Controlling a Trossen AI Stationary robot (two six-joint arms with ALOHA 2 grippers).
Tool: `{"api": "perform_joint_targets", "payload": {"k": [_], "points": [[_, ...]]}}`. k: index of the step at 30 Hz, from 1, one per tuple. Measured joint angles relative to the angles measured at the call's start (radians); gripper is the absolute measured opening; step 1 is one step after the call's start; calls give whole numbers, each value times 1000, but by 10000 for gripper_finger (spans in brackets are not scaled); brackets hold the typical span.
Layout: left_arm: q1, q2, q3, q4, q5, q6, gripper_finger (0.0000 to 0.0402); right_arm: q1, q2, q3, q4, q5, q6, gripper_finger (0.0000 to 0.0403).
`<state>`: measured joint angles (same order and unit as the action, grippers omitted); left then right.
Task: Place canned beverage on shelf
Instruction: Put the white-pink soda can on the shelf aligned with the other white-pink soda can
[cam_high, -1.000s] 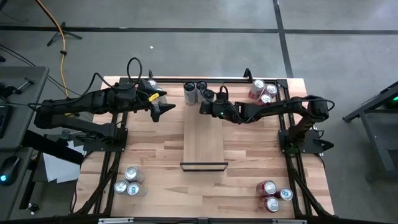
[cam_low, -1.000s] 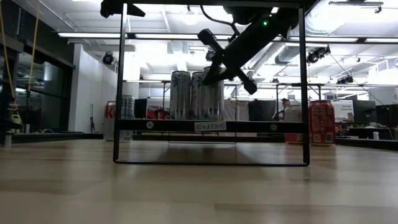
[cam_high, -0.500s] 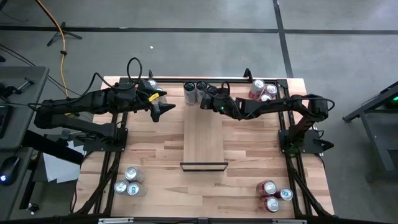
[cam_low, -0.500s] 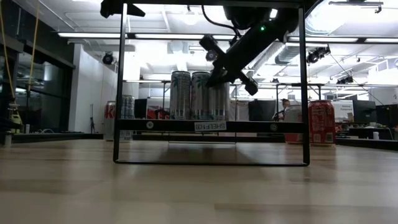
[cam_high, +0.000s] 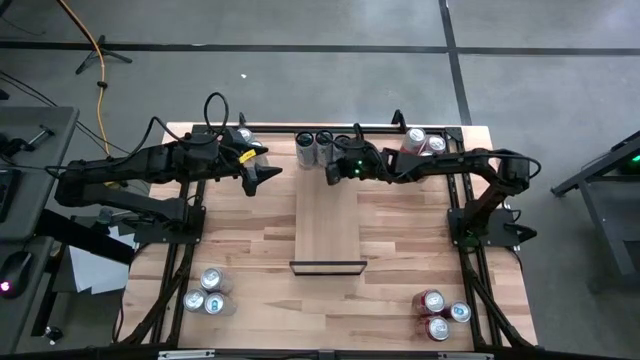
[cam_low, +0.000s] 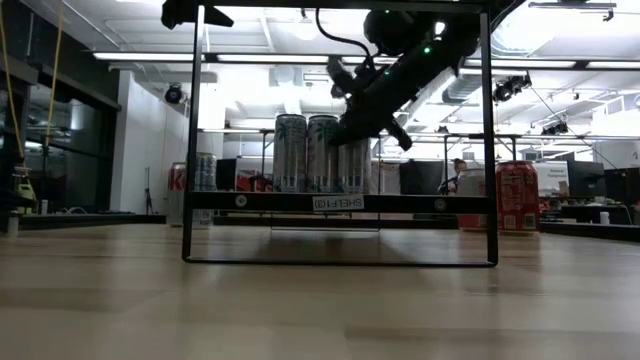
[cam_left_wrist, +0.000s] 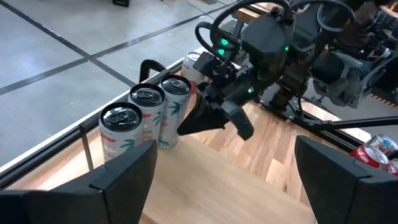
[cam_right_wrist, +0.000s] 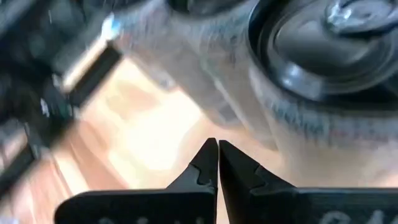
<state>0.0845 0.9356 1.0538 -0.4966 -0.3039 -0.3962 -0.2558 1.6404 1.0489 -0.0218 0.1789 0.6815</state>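
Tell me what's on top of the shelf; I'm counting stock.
Three white cans stand together at the shelf's far end. The shut right gripper partly covers the third from above.

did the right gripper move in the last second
Yes. In the high view the shut right gripper has moved toward the shelf's far end, closing on the cans standing there.

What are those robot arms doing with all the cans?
The robot is putting drink cans on a raised wooden shelf. Three tall white cans stand upright in a row at its far end. The right gripper is shut with nothing in it, its tip right beside the row. The left gripper waits open off to the side, holding nothing. More silver cans and red cans sit on the table.
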Motion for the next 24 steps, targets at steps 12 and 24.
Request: {"api": "perform_joint_targets", "payload": {"k": [12,24], "points": [[0,0,0,0,-12,-3,321,-24,-117,0,-253,-4,-190,0],[0,21,0,1,-15,-3,321,-84,-114,0,-213,-32,-185,0]]}}
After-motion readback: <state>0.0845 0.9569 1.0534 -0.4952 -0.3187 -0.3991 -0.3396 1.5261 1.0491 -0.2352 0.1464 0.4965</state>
